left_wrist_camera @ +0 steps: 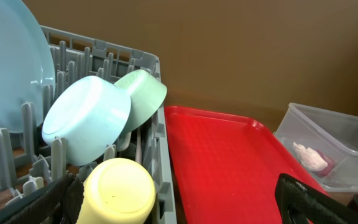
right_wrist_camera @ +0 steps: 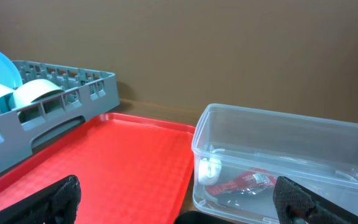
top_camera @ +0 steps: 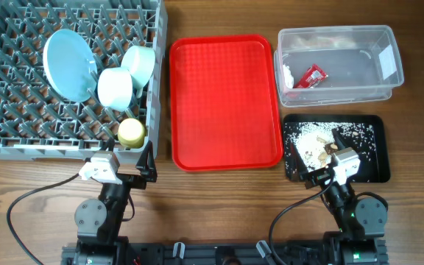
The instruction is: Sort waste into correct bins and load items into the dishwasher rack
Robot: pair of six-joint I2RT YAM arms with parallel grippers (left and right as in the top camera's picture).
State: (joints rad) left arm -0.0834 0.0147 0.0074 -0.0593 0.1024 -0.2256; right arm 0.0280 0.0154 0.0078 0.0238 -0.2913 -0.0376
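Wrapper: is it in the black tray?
No, the wrapper lies in the clear tub; the black tray holds crumbs.

Wood-grain table (top_camera: 219, 199), plain brown wall (right_wrist_camera: 229, 50) behind, even light.

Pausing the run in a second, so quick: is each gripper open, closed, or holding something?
Left gripper: open, holding nothing.
Right gripper: open, holding nothing.
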